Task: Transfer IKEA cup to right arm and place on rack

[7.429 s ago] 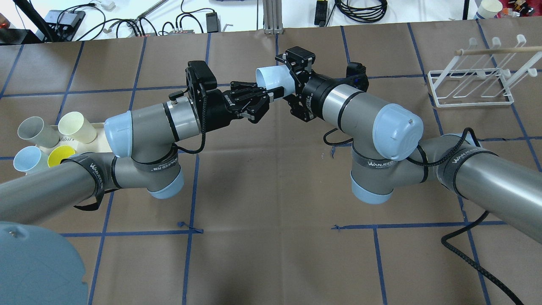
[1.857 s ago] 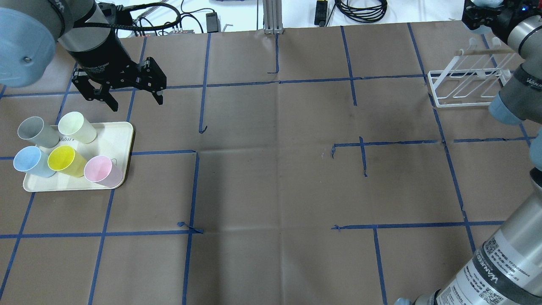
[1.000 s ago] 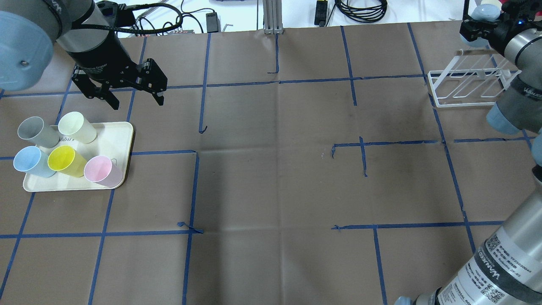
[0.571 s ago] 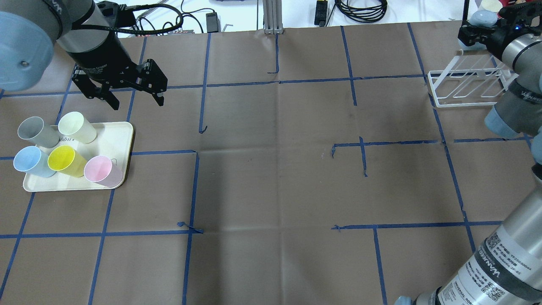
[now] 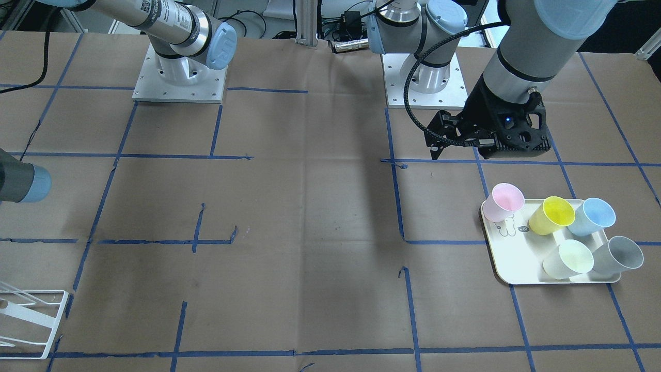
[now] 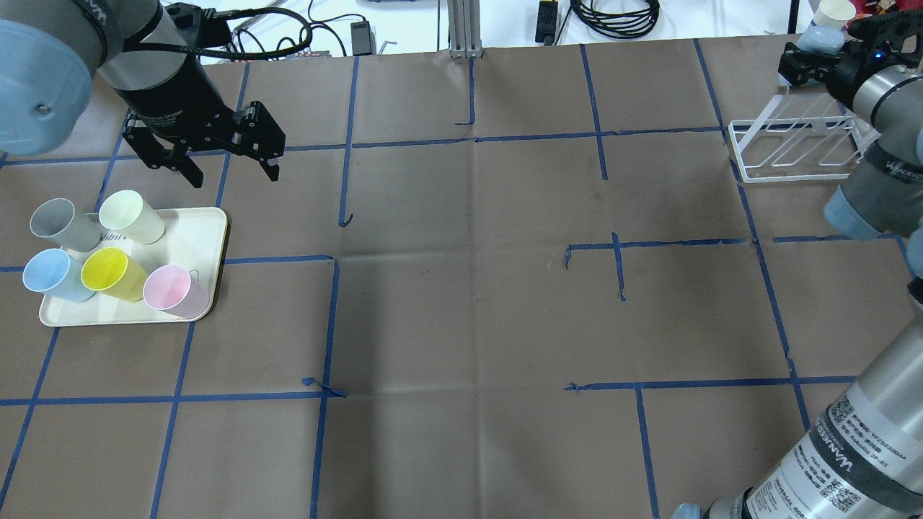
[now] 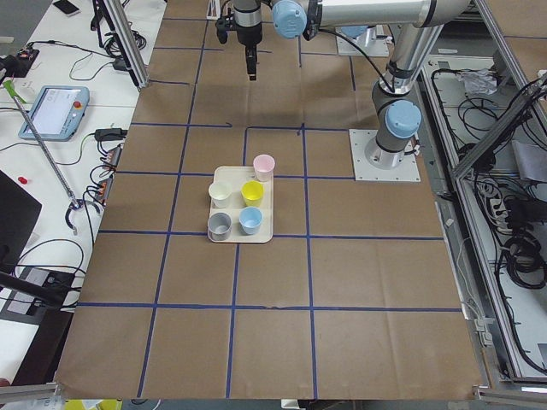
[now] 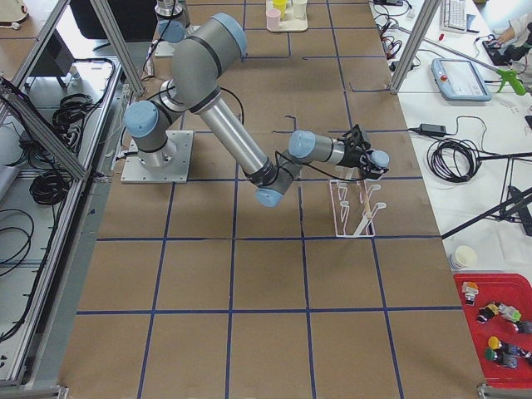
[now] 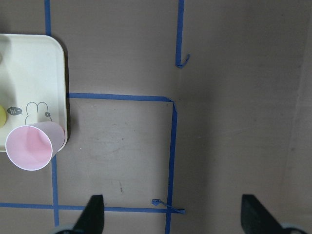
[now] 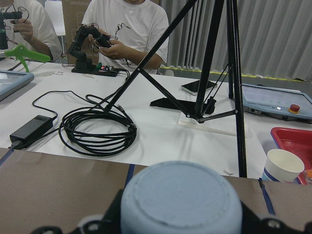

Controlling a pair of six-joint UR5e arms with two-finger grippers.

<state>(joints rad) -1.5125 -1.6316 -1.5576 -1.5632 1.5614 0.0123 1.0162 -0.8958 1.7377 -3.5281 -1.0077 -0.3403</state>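
The IKEA cup (image 6: 820, 37) is pale blue and is held upside down in my right gripper (image 6: 809, 59), which is shut on it above the far end of the rack (image 6: 793, 171). Its round bottom (image 10: 181, 195) fills the lower part of the right wrist view. The rack is white wire with slanted rods, and none of its rods carries a cup. The right arm (image 8: 241, 145) stretches out to it. My left gripper (image 6: 232, 173) hangs open and empty above the table beside the cream tray (image 6: 213, 231).
The tray holds several cups: grey (image 6: 61, 223), cream (image 6: 130, 215), blue (image 6: 50, 274), yellow (image 6: 112, 272) and pink (image 6: 173, 290). A paper cup (image 10: 285, 168), cable coils (image 10: 95, 131) and a tripod stand beyond the far edge, where people sit.
7.4 s ago both grippers met at the table's middle with the cup between them. Over the last two seconds the right gripper sank slightly towards the rack with the cup. The left arm stayed still.
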